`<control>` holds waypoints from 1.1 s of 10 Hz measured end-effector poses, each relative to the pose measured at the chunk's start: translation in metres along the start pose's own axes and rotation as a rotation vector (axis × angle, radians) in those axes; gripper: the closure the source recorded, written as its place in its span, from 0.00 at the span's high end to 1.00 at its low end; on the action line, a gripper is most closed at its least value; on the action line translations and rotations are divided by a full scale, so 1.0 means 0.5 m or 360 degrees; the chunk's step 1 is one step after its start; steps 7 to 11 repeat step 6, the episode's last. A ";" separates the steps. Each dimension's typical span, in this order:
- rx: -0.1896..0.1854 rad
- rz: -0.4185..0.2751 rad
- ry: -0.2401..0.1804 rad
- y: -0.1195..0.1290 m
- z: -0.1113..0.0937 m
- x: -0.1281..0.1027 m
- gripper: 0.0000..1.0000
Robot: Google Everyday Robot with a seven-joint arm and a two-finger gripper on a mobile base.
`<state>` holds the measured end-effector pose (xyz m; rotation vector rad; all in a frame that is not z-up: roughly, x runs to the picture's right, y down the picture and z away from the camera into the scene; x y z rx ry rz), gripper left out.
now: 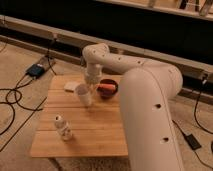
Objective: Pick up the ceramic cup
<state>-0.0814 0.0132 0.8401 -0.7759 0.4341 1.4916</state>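
My gripper (89,80) hangs above and to the right of the cup (84,94), at its 1 o'clock, seemingly touching the rim. Cup tilted, on the tabletop (100,127) at 9 o'clock from the bowl (107,88). Jaws' state: cannot tell.

Dim, warm indoor light, seemingly from above. The table (95,127) is the brightest area with the white arm (145,100) beside it; behind the table the wall goes near black. Soft shadows only: a faint one under the bottle (62,127) on the table, a darker patch on the floor below the table's front edge. No hard glare, mild sheen on the arm. Whole frame is soft and blocky. The gripper (90,80) above the cup (84,94), at the table's far side, blurs into it.
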 end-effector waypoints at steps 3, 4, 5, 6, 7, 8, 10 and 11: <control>-0.0006 -0.0018 -0.0022 0.008 -0.046 0.014 0.00; -0.0010 -0.0034 -0.0048 0.015 -0.071 0.019 0.00; -0.0017 -0.0053 -0.0070 0.023 -0.090 0.024 0.00; -0.0026 -0.0075 -0.0093 0.031 -0.110 0.029 0.00; -0.0026 -0.0075 -0.0093 0.031 -0.110 0.029 0.00; -0.0026 -0.0075 -0.0093 0.031 -0.110 0.029 0.00; -0.0026 -0.0075 -0.0093 0.031 -0.110 0.029 0.00; -0.0026 -0.0075 -0.0093 0.031 -0.110 0.029 0.00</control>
